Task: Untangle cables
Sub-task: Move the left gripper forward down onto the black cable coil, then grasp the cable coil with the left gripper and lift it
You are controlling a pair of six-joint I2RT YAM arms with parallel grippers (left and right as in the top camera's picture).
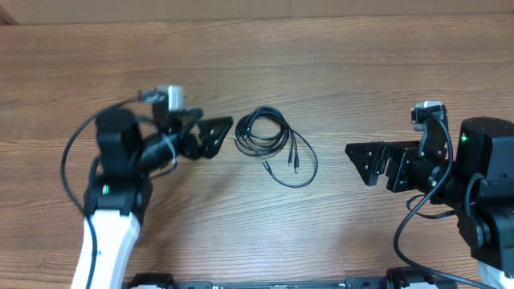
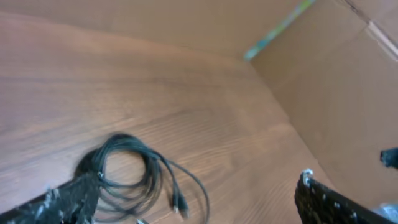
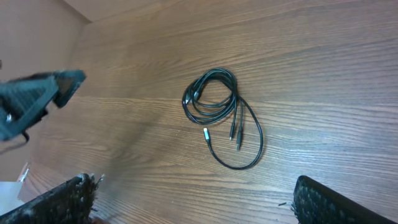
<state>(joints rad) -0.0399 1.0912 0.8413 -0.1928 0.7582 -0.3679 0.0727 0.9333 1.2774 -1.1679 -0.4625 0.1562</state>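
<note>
Cables [image 1: 273, 143] coiled on table [image 1: 321, 64] | L tool [image 1: 218, 136] apart, just beside coil | R tool [image 1: 360, 164] apart, well clear

The thin black flexible cables [image 1: 273, 140] lie coiled together flat on the wooden table, one wider loop trailing off, small silvery plug tips resting inside it.

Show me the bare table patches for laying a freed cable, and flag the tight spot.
Widest: the table strip along the far edge, beyond the cables. Also bare: the wood between the cables and the right gripper, and the near strip in front of the cables. Crowded: the left gripper sits close beside the cables.
</note>
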